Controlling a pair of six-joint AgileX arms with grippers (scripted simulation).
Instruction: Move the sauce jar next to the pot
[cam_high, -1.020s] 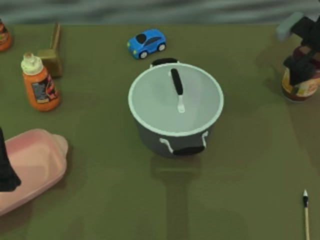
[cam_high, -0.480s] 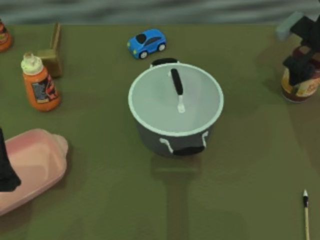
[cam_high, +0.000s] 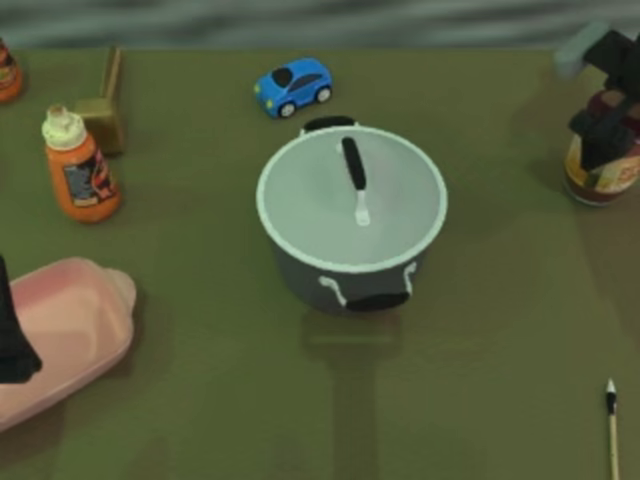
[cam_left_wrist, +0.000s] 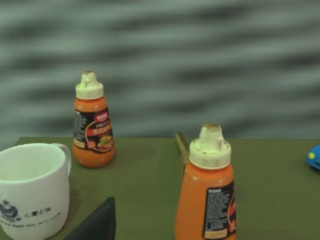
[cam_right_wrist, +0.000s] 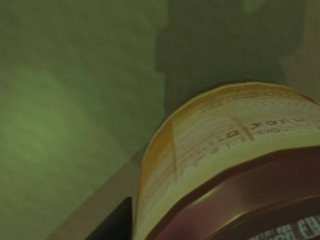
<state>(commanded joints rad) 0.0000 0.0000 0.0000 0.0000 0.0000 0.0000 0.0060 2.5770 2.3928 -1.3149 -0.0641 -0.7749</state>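
The sauce jar (cam_high: 602, 178), with its yellow-and-red label and dark red lid, stands at the table's far right edge, well apart from the pot. It fills the right wrist view (cam_right_wrist: 225, 145). My right gripper (cam_high: 606, 125) is down over the jar and shut on it, one dark finger (cam_right_wrist: 117, 225) lying against the label. The large dark grey pot (cam_high: 300, 268), with a pale lid and a black bar handle, stands in the middle of the table. My left gripper (cam_high: 10, 345) is parked at the left edge, open and empty.
An orange squeeze bottle (cam_high: 82, 170) and a wooden mallet (cam_high: 105, 105) stand at back left, with a second bottle (cam_high: 5, 70) in the corner. A blue toy car (cam_high: 293, 87) sits behind the pot. A pink container (cam_high: 65, 330), a white mug (cam_left_wrist: 32, 190) and a thin brush (cam_high: 611, 430) also show.
The right gripper has shifted slightly over the jar, and the jar has nudged a little on the spot. The left arm and the pot have not moved.
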